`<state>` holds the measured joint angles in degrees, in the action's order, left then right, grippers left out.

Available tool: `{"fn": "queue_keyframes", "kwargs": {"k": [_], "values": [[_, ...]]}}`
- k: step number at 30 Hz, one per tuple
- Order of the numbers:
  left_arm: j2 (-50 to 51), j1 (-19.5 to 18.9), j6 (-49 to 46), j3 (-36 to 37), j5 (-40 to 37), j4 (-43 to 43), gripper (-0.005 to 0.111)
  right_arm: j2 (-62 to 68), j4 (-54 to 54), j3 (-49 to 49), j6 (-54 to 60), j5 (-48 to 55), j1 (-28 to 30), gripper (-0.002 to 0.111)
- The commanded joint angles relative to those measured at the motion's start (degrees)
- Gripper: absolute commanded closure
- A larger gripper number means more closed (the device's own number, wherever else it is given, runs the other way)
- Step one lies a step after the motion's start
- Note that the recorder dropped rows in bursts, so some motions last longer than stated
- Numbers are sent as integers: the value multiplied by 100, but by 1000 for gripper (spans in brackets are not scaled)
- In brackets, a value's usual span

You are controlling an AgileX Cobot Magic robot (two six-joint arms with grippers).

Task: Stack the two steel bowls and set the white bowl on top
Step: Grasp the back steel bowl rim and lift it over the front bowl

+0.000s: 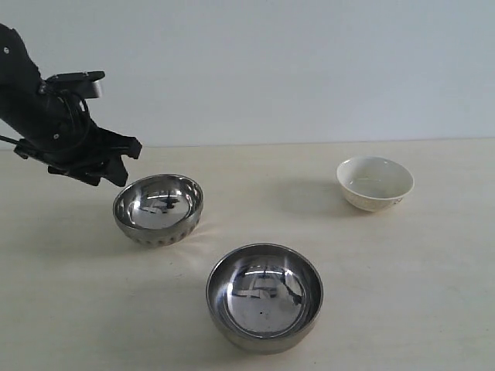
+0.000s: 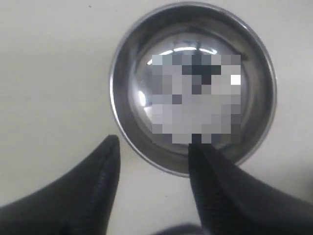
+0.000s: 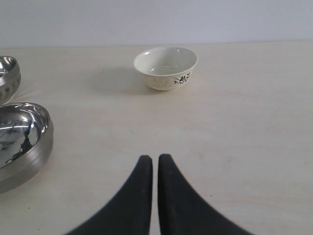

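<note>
One steel bowl [image 1: 158,207] sits on the table at the left, and the other steel bowl [image 1: 264,297] is nearer the front at the middle. The white bowl [image 1: 375,183] stands apart at the back right. My left gripper [image 1: 124,164] hovers at the left bowl's left rim. In the left wrist view it [image 2: 152,149] is open, with one finger over the inside of that steel bowl [image 2: 129,117] and the other outside its rim. My right gripper [image 3: 155,159] is shut on nothing above bare table, with the white bowl [image 3: 166,67] well ahead of it.
The right wrist view shows the front steel bowl [image 3: 19,142] off to one side and the edge of the other steel bowl [image 3: 7,76] behind it. A pale wall rises behind the cream table [image 1: 433,294].
</note>
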<state>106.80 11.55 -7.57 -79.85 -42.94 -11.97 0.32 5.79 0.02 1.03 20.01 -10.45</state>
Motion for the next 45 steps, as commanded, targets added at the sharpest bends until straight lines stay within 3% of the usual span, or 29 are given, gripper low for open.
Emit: {"fn": "queue_keyframes", "kwargs": {"k": [1, 19, 22, 26, 30, 37, 45], "values": [[213, -100, -97, -14, 345, 45, 64, -32, -43, -2, 12, -44, 22, 108], [1173, -100, -97, -22, 947, -69, 65, -32, -43, -2, 12, -44, 22, 108], [1173, -100, -97, -22, 956, -69, 77, -32, -43, -2, 12, -44, 22, 108], [1223, -100, -182, -22, 944, -69, 103, -32, -43, -2, 12, -44, 22, 108], [1250, -100, -242, -22, 911, -100, 103, -32, -43, -2, 12, -44, 22, 108], [919, -100, -242, -89, 465, -100, 103, -32, -43, -2, 12, -44, 22, 108], [148, -100, -332, -299, -575, -111, 103, -32, -43, -2, 12, -44, 22, 108]]}}
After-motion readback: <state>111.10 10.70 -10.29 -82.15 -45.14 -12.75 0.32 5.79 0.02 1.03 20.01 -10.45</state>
